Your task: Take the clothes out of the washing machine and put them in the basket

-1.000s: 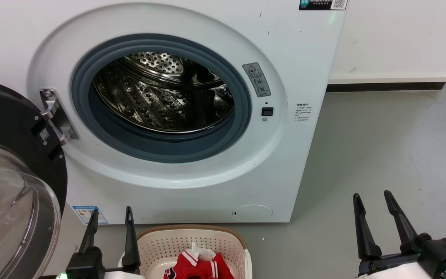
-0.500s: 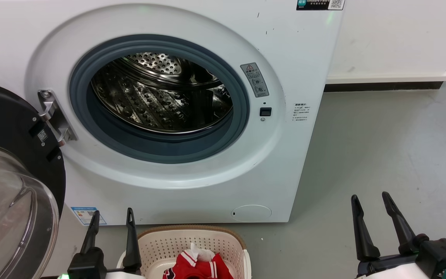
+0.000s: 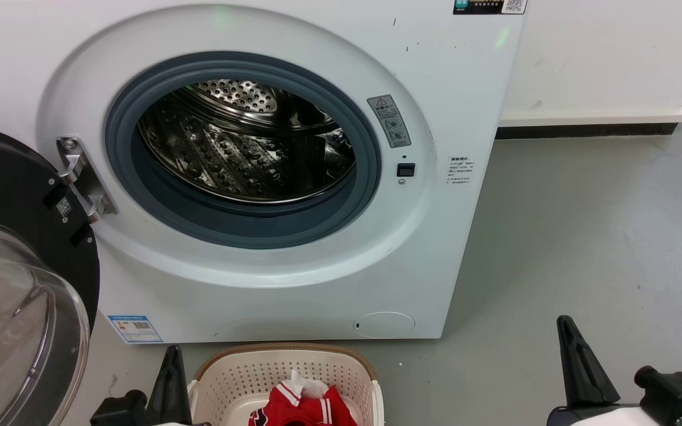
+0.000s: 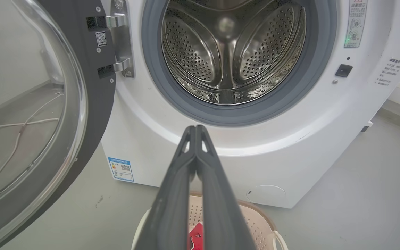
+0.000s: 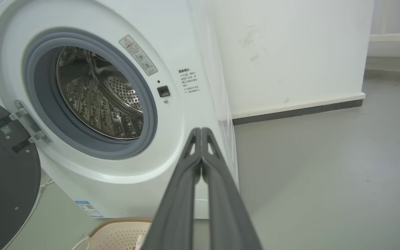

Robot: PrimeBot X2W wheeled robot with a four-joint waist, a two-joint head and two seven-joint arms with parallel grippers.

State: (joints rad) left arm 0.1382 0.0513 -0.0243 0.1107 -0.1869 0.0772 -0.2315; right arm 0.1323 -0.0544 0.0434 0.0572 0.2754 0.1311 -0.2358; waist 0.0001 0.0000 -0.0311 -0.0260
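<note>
The white washing machine stands with its black-rimmed glass door swung open to the left. Its steel drum shows bare metal and no fabric, also in the left wrist view. On the floor in front sits the cream basket with the red, white-trimmed clothes lying in it. My left gripper is shut on nothing beside the basket's left rim; its tips point at the machine's front above the basket. My right gripper is shut and empty over the floor at the right, fingers pressed together.
Grey floor stretches to the right of the machine up to a white wall with a dark baseboard. A thin cable lies on the floor behind the open door. The door takes up the space at the left.
Both grippers have gone from open to shut, and both have dropped lower in the head view. The clothes and basket have not moved.
</note>
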